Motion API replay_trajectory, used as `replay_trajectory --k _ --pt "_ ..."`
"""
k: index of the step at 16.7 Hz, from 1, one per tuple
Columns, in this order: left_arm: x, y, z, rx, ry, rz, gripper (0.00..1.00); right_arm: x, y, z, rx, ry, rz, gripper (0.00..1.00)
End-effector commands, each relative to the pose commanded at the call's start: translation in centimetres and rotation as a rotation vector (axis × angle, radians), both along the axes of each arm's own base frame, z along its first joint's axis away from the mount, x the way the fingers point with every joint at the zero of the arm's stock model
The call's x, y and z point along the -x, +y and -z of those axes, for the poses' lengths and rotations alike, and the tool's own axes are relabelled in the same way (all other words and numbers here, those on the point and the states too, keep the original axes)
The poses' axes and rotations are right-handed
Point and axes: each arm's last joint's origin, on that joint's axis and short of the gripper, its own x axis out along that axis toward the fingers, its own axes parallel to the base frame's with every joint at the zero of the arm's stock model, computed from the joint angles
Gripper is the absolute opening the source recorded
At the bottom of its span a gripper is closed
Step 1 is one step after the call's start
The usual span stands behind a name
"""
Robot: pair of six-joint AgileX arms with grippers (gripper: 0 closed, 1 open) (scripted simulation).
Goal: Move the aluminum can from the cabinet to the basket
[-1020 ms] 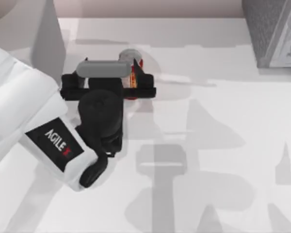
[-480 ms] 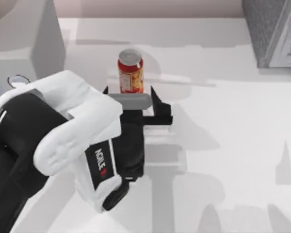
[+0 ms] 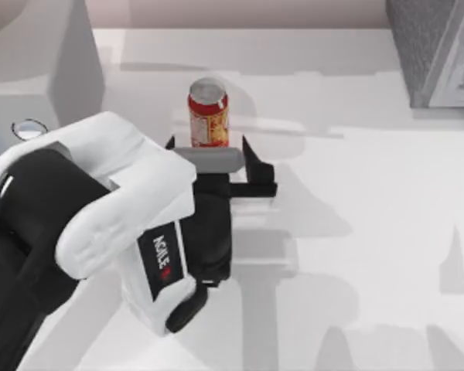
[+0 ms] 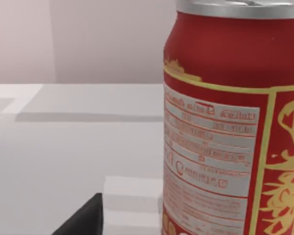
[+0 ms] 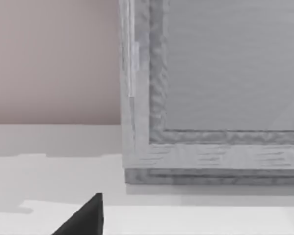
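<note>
The aluminum can (image 3: 208,108) stands upright on the white table, red with a silver top and a yellow-and-white label. Its label looms very close in the left wrist view (image 4: 225,147). My left gripper (image 3: 208,144) is open on the can's near side. Its dark fingertips (image 3: 247,145) reach about level with the can's base, one on each side, and do not touch it. The grey cabinet (image 3: 437,46) stands at the back right. Its framed front (image 5: 210,98) faces my right arm's wrist camera, where one dark fingertip (image 5: 85,218) shows.
A pale grey box-like shape (image 3: 69,62) stands at the back left; I cannot tell whether it is the basket. My left arm's white and black body (image 3: 100,224) covers the table's front left. Arm shadows lie across the bare table surface (image 3: 371,255) to the right.
One second ago my left gripper was over the can and partly hid it. It has drawn back to the can's near side, leaving the can in full view. It barely moved in the last half second.
</note>
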Motion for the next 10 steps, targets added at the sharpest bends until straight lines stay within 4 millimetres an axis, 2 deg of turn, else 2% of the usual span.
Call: replay_trajectory --k 7,10 --pt "-6.0 -0.3 0.0 0.003 -0.004 0.001 1.0 0.0 0.0 0.0 0.0 0.0 0.0 1.0" --pt "-6.5 -0.2 0.0 0.002 -0.002 0.001 1.0 0.0 0.0 0.0 0.0 0.0 0.0 1.0"
